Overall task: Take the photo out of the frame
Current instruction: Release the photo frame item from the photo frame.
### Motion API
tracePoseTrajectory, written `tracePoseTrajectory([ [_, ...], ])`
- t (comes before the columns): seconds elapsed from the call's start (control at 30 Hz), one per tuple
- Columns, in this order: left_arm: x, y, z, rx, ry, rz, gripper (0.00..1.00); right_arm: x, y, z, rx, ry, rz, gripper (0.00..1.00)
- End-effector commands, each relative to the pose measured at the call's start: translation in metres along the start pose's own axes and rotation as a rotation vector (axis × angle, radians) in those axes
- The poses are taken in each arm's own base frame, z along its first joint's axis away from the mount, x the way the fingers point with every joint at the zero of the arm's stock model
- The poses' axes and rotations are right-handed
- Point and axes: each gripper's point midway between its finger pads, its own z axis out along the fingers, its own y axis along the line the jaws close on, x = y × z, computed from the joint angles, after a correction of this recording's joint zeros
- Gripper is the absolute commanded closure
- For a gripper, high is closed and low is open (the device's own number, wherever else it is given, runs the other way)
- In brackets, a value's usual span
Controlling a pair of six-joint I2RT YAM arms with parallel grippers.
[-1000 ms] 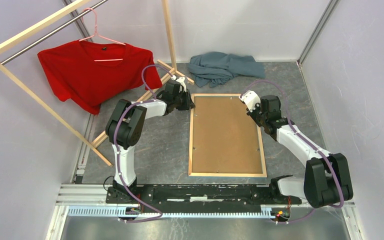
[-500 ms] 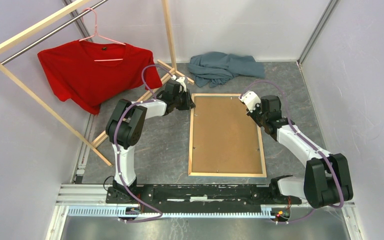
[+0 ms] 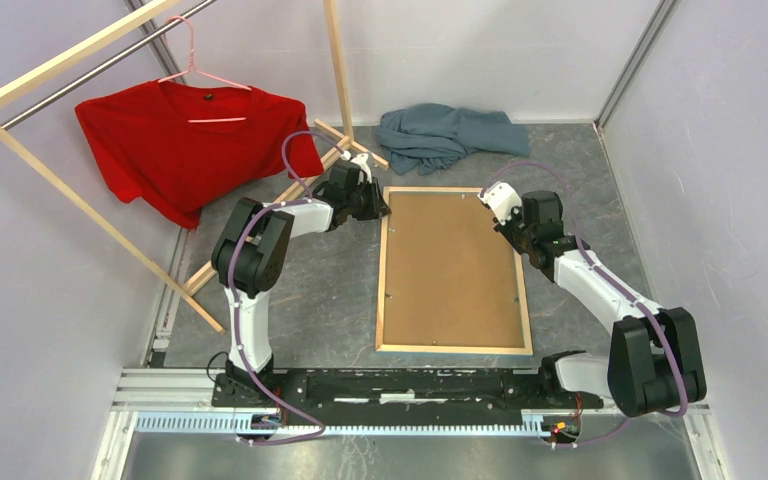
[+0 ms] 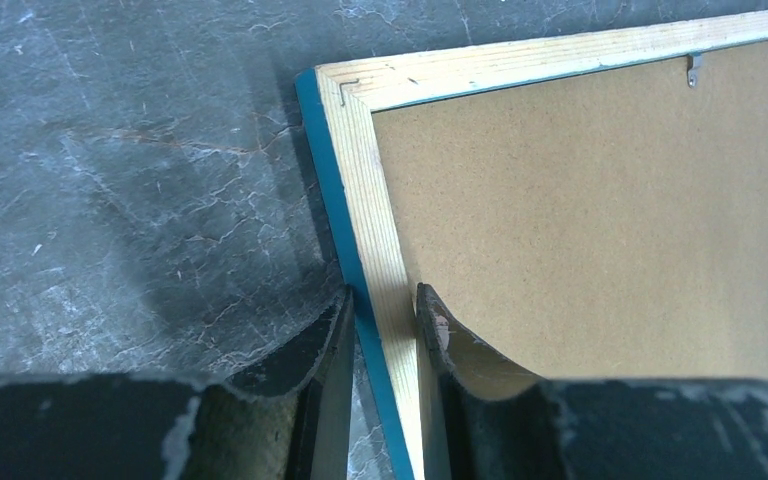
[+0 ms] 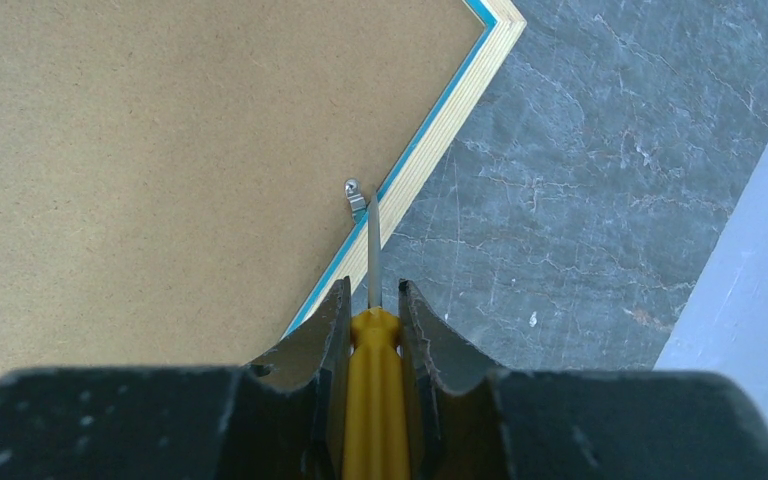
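Grey table (image 3: 330, 300), frame (image 3: 381, 280) face down. Right gripper (image 5: 370, 290) squeezes a screwdriver (image 5: 372, 400), its tip at the little clip (image 5: 356, 197) straight ahead; left gripper (image 4: 383, 293) pinches the frame's edge.

The top view is bright and evenly lit from above; the arms (image 3: 256, 245) cast only faint shadows on the grey table (image 3: 340, 300). In the left wrist view 1 dark, soft-edged shadow lies just left of the frame (image 4: 360, 180), and the left gripper (image 4: 382, 305) at the bottom is dim and blurred. In the right wrist view the backing board (image 5: 160, 150) is sharp, while the right gripper (image 5: 372, 290) and yellow screwdriver (image 5: 372, 400) at the bottom are soft.
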Motion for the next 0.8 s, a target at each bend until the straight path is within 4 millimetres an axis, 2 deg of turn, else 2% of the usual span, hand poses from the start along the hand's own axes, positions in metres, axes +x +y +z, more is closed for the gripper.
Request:
tracePoseTrajectory([
  [0.0, 0.0291, 0.0177, 0.0017, -0.059, 0.069, -0.09, 0.82, -0.0082, 0.0092, -0.0035, -0.056, -0.023, 0.036, 1.0],
  [0.4, 0.0319, 0.0199, 0.0001, -0.075, 0.067, -0.116, 0.93, -0.0108, 0.0158, -0.0054, -0.099, -0.029, 0.039, 1.0],
  [0.63, 0.0318, 0.0205, -0.0006, -0.078, 0.066, -0.123, 0.93, -0.011, 0.0168, -0.0073, -0.107, -0.023, 0.04, 1.0],
  [0.77, 0.0323, 0.0212, -0.0003, -0.081, 0.066, -0.121, 0.93, -0.0105, 0.0101, -0.0069, -0.069, -0.023, 0.043, 1.0],
])
